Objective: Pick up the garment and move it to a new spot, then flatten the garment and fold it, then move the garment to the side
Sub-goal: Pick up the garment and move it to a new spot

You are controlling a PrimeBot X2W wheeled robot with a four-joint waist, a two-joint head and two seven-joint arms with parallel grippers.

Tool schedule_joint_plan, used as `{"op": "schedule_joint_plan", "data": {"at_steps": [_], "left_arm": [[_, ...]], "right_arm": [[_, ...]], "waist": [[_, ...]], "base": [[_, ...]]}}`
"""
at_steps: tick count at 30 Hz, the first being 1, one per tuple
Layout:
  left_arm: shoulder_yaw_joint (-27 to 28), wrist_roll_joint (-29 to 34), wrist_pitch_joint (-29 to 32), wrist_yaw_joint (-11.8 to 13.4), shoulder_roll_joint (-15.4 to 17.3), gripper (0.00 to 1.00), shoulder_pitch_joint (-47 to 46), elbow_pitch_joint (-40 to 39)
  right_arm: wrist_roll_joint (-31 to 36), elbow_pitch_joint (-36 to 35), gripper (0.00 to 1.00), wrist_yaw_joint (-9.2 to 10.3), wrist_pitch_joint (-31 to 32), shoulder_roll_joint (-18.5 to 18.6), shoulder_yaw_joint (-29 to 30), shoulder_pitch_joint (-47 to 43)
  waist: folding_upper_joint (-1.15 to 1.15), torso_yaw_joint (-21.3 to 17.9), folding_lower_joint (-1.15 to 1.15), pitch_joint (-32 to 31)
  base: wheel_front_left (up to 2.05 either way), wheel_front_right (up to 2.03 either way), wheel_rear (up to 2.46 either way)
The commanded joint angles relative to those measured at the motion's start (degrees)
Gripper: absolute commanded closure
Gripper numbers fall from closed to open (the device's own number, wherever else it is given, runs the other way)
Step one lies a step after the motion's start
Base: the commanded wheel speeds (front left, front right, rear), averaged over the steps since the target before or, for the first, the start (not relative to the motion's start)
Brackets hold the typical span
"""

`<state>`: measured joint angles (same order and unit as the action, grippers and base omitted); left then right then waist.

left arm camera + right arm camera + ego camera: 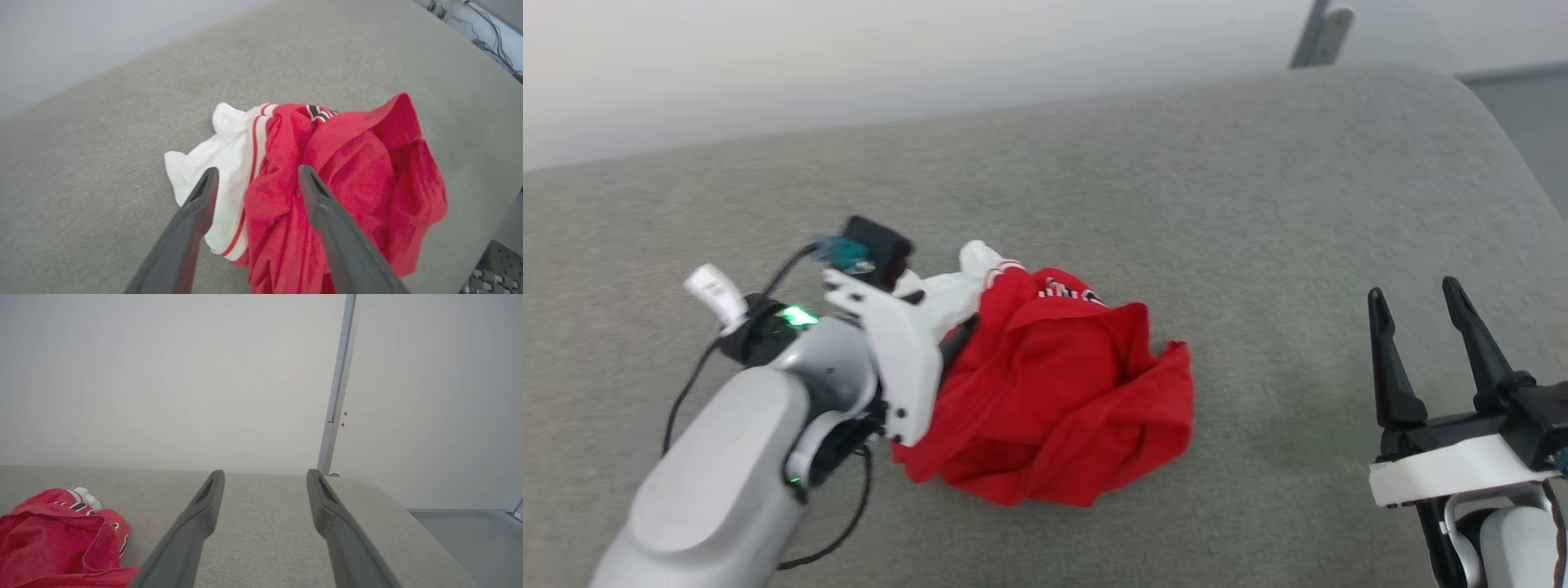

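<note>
Grey fabric surface (1258, 180) stretches wide around the crumpled garment (1054, 392). The left gripper (257, 169) gapes over it, and the right gripper (1413, 287) gapes near the surface's right edge.

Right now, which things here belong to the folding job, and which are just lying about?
Job: garment, crumpled; left gripper, open at it; right gripper, open, apart.
Just there: grey padded surface; metal post; cables.
</note>
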<state>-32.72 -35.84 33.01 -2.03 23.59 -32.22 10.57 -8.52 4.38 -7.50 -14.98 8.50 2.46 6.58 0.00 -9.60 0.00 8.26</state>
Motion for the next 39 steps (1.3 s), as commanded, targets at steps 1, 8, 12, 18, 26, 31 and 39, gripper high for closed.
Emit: {"op": "schedule_joint_plan", "data": {"at_steps": [1, 8, 12, 18, 26, 31, 39], "left_arm": [[1.06, -0.15, -2.24, 0.49, 0.65, 0.00, 1.46, -0.65], [6.39, 0.46, -16.90, 0.81, 3.04, 0.00, 6.87, -1.64], [9.54, -0.10, -25.47, 1.09, 3.82, 0.00, 11.15, -1.52], [13.55, -0.71, -36.07, 1.07, 5.20, 0.00, 17.78, -0.93], [16.23, -1.55, -44.92, -0.16, 5.79, 0.00, 23.81, 0.54], [19.52, -2.22, -47.66, -1.12, 5.37, 0.00, 27.51, 1.59], [28.03, 0.39, -48.27, -3.73, 2.35, 0.00, 33.48, -0.83]], "right_arm": [[-0.32, 0.11, 0.00, 0.02, -0.31, 0.13, 0.25, -0.49], [-0.66, 0.64, 0.00, 0.02, -0.31, 1.01, 0.34, -1.75], [-0.62, 1.20, 0.00, 0.02, -0.31, 1.57, 0.79, -2.83], [-0.39, 1.10, 0.00, 0.02, -0.31, 1.84, 1.99, -4.57], [-0.39, 1.00, 0.00, 0.02, -0.31, 1.90, 3.12, -6.04], [-0.26, 0.90, 0.00, 0.02, -0.31, 1.87, 3.67, -6.28], [-0.55, 0.54, 0.00, 0.02, -0.31, 1.51, 4.38, -7.11]], "waist": [[0.00, 1.63, 0.00, -1.30], [0.00, 4.98, 0.00, -3.52], [0.00, 6.44, 0.00, -5.04], [0.00, 8.39, 0.00, -6.79], [0.00, 10.24, 0.00, -7.79], [0.00, 11.01, 0.00, -8.16], [0.00, 11.63, 0.00, -8.56]], "base": [[0.00, 0.00, 0.00], [0.00, 0.00, 0.00], [0.00, 0.00, 0.00], [0.00, 0.00, 0.00], [0.00, 0.00, 0.00], [0.00, 0.00, 0.00], [0.00, 0.00, 0.00]]}}
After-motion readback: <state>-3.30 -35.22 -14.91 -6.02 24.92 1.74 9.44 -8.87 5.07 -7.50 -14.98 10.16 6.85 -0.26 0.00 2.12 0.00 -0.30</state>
